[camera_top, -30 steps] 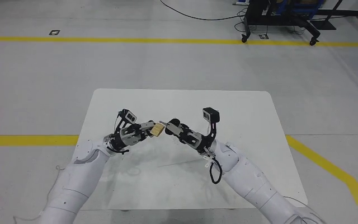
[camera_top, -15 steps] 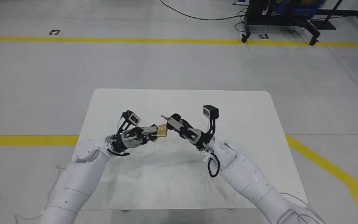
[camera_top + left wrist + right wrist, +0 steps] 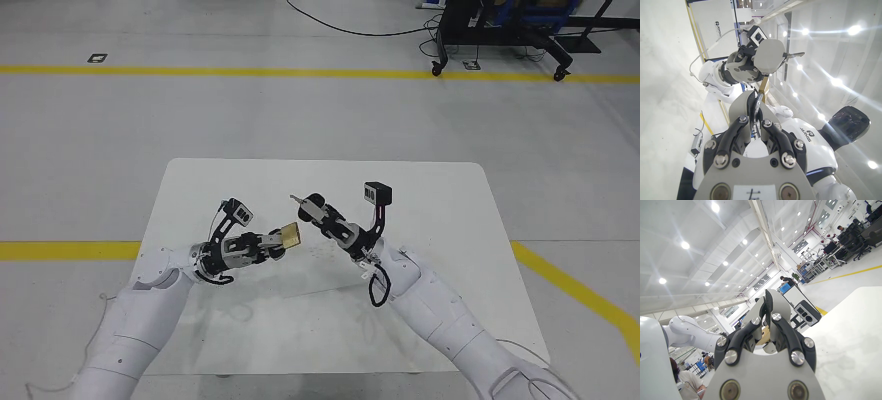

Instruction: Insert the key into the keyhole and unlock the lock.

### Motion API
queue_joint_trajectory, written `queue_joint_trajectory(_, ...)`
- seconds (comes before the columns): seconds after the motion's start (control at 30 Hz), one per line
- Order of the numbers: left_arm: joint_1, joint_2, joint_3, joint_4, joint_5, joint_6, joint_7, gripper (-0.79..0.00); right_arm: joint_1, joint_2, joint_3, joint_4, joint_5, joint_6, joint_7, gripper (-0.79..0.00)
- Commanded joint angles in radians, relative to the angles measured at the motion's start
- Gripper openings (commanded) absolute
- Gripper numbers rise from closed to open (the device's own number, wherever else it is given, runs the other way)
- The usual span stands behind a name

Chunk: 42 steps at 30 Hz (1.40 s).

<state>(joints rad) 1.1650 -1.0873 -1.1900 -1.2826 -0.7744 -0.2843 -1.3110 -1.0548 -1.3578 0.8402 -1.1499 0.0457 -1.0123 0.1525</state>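
Now the right gripper (image 3: 311, 208), clamped on the key (image 3: 297, 200), has pulled clear of the lock (image 3: 289, 236) pinched in the left gripper (image 3: 272, 241), so insertion likely needs re-aligning.

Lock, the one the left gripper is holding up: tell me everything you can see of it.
The lock is a small padlock: brass-coloured block body, silvery metal shackle. The left gripper pinches the shackle, so the body sticks out beyond it, off the table. The key is apart from it, not inserted. Its keyhole cannot be made out.
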Motion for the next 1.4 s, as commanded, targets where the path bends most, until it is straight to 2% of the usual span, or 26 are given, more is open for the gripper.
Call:
queue_joint_trajectory(0.0,0.002,0.001,-0.004,-0.009,0.005,-0.018,-0.016,-0.785,-0.002,-0.001,0.005,0.002,0.001,0.000,0.005,-0.785)
queue_joint_trajectory(0.23,0.002,0.002,-0.006,-0.021,0.026,-0.022,-0.030,-0.785,0.004,-0.009,-0.006,0.020,0.024,0.000,0.054,-0.785)
queue_joint_trajectory(0.6,-0.009,-0.001,-0.019,0.023,0.012,0.022,0.050,-0.785,-0.018,0.001,-0.020,-0.057,0.144,0.000,0.255,-0.785)
queue_joint_trajectory(0.93,-0.010,0.000,-0.033,0.028,0.012,0.008,0.070,-0.785,-0.029,0.006,0.014,-0.066,0.155,0.000,0.255,-0.785)
queue_joint_trajectory(1.03,-0.007,0.004,-0.029,0.011,0.117,0.048,0.159,-0.785,-0.029,0.006,0.014,-0.066,0.155,0.000,0.255,-0.785)
queue_joint_trajectory(1.13,-0.015,0.009,-0.036,-0.017,0.179,0.171,0.253,-0.785,-0.060,0.014,0.034,-0.111,0.156,0.097,0.246,-0.785)
queue_joint_trajectory(1.23,-0.045,0.013,-0.031,-0.046,0.223,0.279,0.260,-0.785,-0.134,0.035,0.076,-0.191,0.184,0.251,0.268,-0.785)
queue_joint_trajectory(1.37,-0.076,0.010,-0.006,-0.062,0.271,0.286,0.271,-0.785,-0.271,0.068,0.166,-0.343,0.241,0.437,0.271,-0.785)
